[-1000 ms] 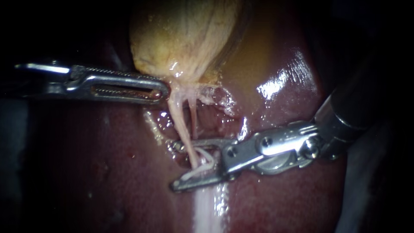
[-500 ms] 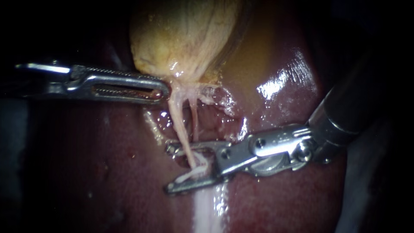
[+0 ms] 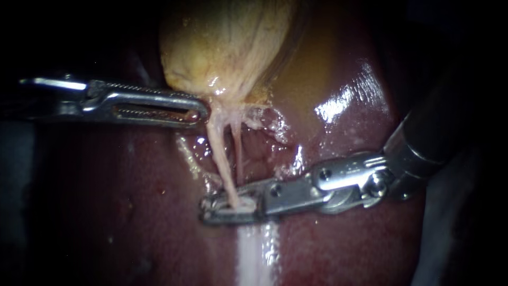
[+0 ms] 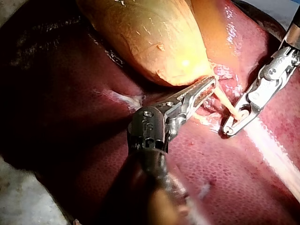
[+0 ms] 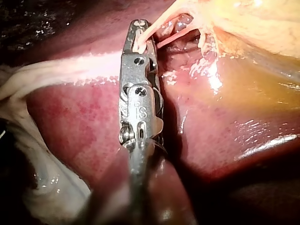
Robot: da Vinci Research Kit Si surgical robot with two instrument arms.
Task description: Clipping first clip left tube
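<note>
Endoscope view: your two instruments meet over the middle of the liver, one at the gallbladder's neck and one lower down on a tube.
Liver (image 3: 132, 212): dark red and wet, it carries everything. Its right edge shows against pale material, close to your right instrument.
Gallbladder (image 3: 227, 42): yellow-tan, lying toward the liver's far edge. Its neck narrows into two thin tubes.
Right instrument (image 3: 211, 208): it comes in from the right, lying low over the liver surface. Its jaws are clamped on the left tube, one jaw on each side.
Left instrument (image 3: 201, 112): it comes in from the left, with its jaws closed on the gallbladder at the neck.
Left tube (image 3: 218, 153): the thicker pale strand, running from the neck down the liver's middle. Its long axis crosses the right jaws almost square, and it is gripped near its lower end.
Right tube (image 3: 238, 153): thinner, just beside the left one. In the right wrist view it passes outside the grip.
Clip: partly hidden between the jaws, so you cannot tell whether it is seated.
Coming move: it likely turns on that square crossing. Your right instrument has bare liver behind it for backing out along its shaft, and the tight side is the right tube.
</note>
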